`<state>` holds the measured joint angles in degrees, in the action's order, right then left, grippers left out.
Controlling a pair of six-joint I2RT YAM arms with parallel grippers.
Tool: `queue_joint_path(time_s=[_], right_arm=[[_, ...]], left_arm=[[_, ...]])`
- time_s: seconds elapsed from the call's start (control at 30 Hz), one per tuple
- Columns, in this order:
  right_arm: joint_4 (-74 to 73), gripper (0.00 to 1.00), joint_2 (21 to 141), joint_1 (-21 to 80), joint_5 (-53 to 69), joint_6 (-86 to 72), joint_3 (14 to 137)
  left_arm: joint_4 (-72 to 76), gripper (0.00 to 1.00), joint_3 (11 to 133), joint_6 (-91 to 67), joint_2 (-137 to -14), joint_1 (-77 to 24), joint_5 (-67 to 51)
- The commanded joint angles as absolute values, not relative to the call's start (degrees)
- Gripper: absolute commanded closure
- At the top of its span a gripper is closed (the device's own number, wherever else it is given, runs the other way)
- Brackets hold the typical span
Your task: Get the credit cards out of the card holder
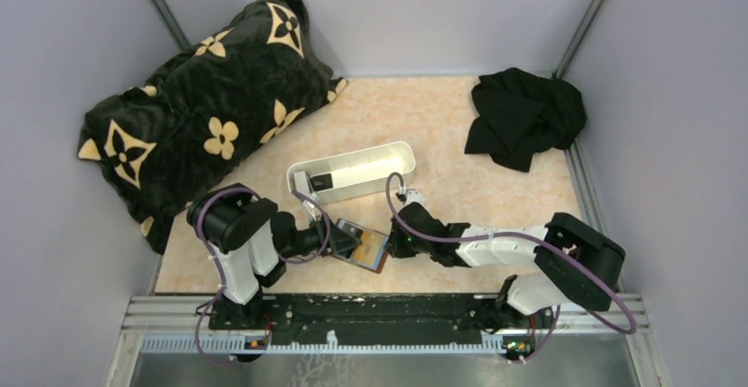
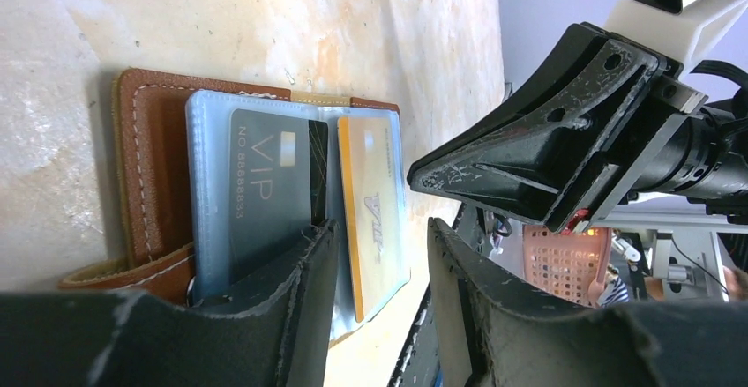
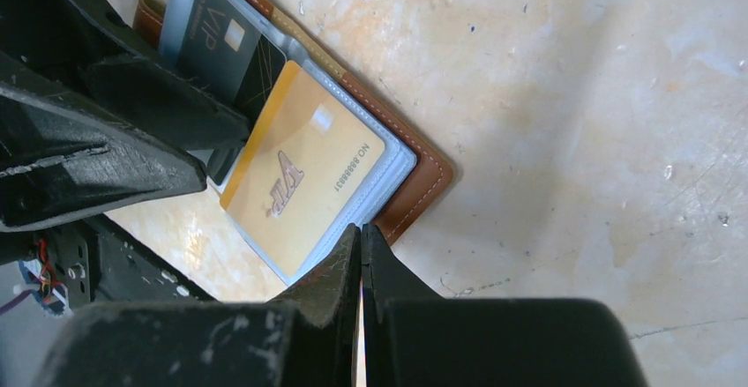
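Note:
The card holder [image 1: 377,260] lies open on the table between my two grippers, brown leather [image 2: 154,167] outside and blue-grey pockets inside. A grey credit card [image 2: 269,193] sits in one pocket and a gold card [image 2: 370,219] in the other. In the right wrist view the grey card [image 3: 216,43] and the gold card [image 3: 300,171] lie side by side in the holder [image 3: 423,180]. My left gripper [image 2: 381,228] is open over the pockets, gripping nothing. My right gripper [image 3: 361,228] is shut, its tips at the holder's leather edge beside the gold card.
A long white tray [image 1: 353,171] stands just behind the holder, with a small dark flat thing in its left end. A black and gold pillow [image 1: 212,114] fills the back left. A black cloth [image 1: 525,115] lies at the back right.

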<state>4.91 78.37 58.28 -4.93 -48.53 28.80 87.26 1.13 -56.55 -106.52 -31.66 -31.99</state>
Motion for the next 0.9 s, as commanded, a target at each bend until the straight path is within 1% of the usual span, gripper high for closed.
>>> queue_joint_path(time_s=[0.0,0.17,0.3,0.4,0.53,0.57,0.63,0.67,0.77,0.87], right_arm=[[6.0,1.0,78.2,59.1,-5.8,-49.3,28.7],[8.3,1.0,81.6,58.9,-5.5,-49.7,29.0],[9.6,1.0,84.7,57.9,-4.5,-48.5,29.6],[9.7,1.0,85.7,57.6,-4.1,-47.5,30.5],[9.1,1.0,85.7,57.6,-4.1,-47.0,31.3],[9.1,1.0,85.5,57.6,-4.2,-47.0,31.2],[8.9,1.0,85.5,57.6,-4.3,-46.9,31.0],[8.7,1.0,85.5,57.5,-4.4,-46.9,30.9],[6.7,1.0,83.8,57.5,-5.6,-46.9,30.7],[2.4,1.0,79.2,57.5,-7.9,-46.4,31.1]], left_arm=[[95.2,0.51,-4.0,-52.3,-110.1,-31.4,-28.4],[96.5,0.52,-4.3,-52.7,-110.8,-31.5,-29.7],[100.5,0.52,-4.9,-53.9,-113.2,-32.0,-30.7],[102.5,0.52,-4.6,-54.9,-116.2,-33.0,-31.1],[102.5,0.53,-4.5,-54.7,-115.5,-33.5,-30.5],[102.5,0.54,-4.5,-54.7,-115.3,-33.5,-30.5],[102.5,0.62,-4.6,-54.8,-115.1,-33.5,-30.3],[102.6,0.63,-4.6,-54.9,-115.1,-33.5,-30.2],[102.6,0.61,-4.9,-54.8,-115.0,-33.5,-29.7],[102.5,0.58,-5.2,-54.9,-114.9,-33.5,-29.0]])
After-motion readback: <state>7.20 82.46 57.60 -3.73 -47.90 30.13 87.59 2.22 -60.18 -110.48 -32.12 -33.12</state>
